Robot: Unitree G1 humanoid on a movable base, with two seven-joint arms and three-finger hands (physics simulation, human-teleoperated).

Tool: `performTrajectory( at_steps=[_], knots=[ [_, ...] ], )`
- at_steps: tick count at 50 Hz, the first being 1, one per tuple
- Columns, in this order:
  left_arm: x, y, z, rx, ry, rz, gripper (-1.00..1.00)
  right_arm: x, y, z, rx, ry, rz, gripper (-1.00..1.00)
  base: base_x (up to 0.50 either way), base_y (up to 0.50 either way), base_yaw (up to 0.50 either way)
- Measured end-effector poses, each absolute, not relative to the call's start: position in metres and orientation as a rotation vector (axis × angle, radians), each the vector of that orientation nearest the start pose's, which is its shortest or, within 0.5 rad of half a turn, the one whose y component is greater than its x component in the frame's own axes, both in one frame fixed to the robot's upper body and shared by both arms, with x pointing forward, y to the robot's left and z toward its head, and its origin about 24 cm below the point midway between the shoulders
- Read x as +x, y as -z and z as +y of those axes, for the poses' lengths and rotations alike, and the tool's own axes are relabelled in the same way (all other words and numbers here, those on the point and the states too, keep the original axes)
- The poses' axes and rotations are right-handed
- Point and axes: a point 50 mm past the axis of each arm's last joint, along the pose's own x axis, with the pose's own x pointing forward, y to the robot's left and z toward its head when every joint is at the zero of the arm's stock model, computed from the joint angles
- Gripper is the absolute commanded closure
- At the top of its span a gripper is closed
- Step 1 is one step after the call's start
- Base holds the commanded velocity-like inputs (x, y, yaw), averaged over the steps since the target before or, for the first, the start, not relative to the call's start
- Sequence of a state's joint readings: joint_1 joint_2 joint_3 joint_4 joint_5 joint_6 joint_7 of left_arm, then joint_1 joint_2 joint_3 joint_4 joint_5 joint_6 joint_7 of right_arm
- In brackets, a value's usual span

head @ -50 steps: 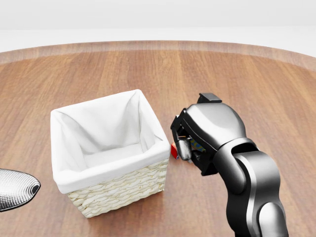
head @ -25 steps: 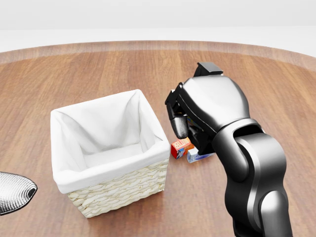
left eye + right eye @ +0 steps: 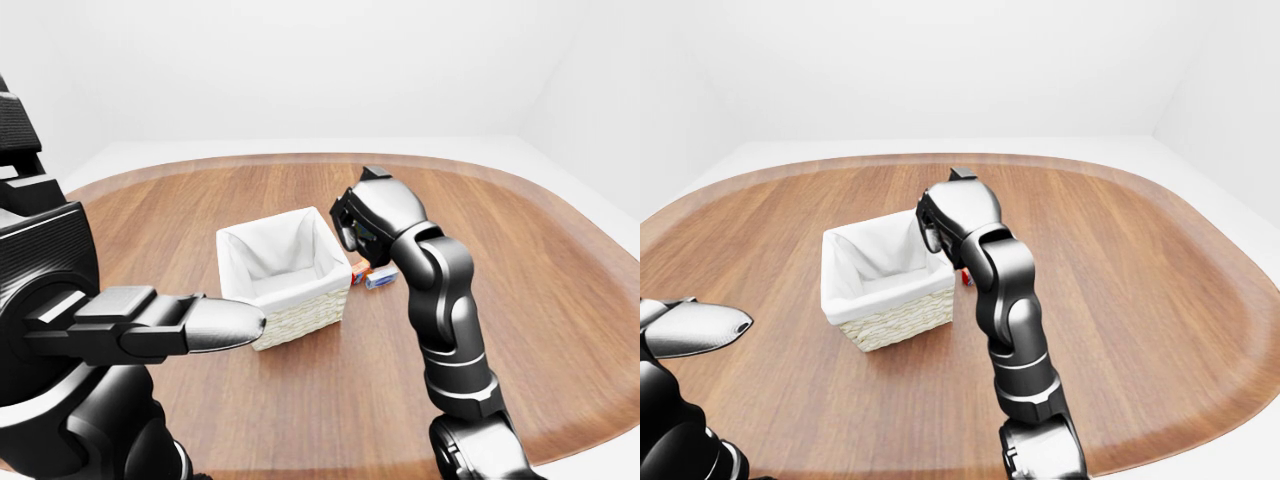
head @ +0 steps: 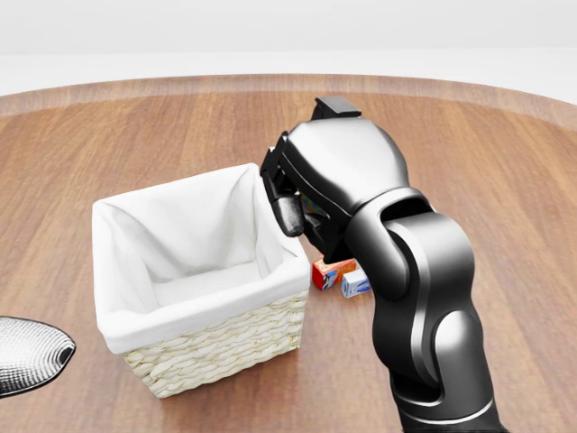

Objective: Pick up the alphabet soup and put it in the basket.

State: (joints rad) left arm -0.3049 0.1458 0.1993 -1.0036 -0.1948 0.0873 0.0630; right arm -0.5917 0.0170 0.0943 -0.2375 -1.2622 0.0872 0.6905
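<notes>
My right hand (image 4: 302, 212) hangs above the table, just right of the basket's right rim, with its fingers (image 4: 288, 215) curled shut. A small patch of coloured label shows between them; this is the alphabet soup (image 4: 314, 209), mostly hidden by the hand. The wicker basket (image 4: 225, 347) with a white cloth liner stands at the centre left of the head view, and nothing shows inside it. My left hand (image 4: 27, 354) is at the bottom left edge, open and empty, well away from the basket.
A small red box (image 4: 330, 271) and a white and blue box (image 4: 356, 284) lie on the wooden table (image 4: 505, 180), just right of the basket and below my right hand. The round table edge shows in the left-eye view (image 3: 560, 440).
My right hand has risen from the table beside the boxes and moved up and left toward the basket's right rim. The red and white-blue boxes came into view on the table.
</notes>
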Motion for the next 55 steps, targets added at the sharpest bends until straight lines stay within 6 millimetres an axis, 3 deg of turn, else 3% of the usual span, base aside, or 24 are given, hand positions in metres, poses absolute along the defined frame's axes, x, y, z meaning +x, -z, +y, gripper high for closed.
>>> performTrajectory(
  at_steps=[30,41,55],
  knots=[
    [0.155,-0.290,0.167,-0.050,0.010,-1.226,-1.00,0.336,-0.240,-0.015,-1.326,-0.347,-0.433,0.94,0.00,0.00,0.00],
    [0.155,-0.290,0.167,-0.059,0.011,-1.228,-1.00,0.338,-0.239,-0.001,-1.342,-0.374,-0.435,0.94,0.00,0.00,0.00],
    [0.155,-0.289,0.167,-0.057,0.011,-1.224,-1.00,0.338,-0.223,0.005,-1.362,-0.404,-0.395,0.95,0.00,0.00,0.00]
  ],
)
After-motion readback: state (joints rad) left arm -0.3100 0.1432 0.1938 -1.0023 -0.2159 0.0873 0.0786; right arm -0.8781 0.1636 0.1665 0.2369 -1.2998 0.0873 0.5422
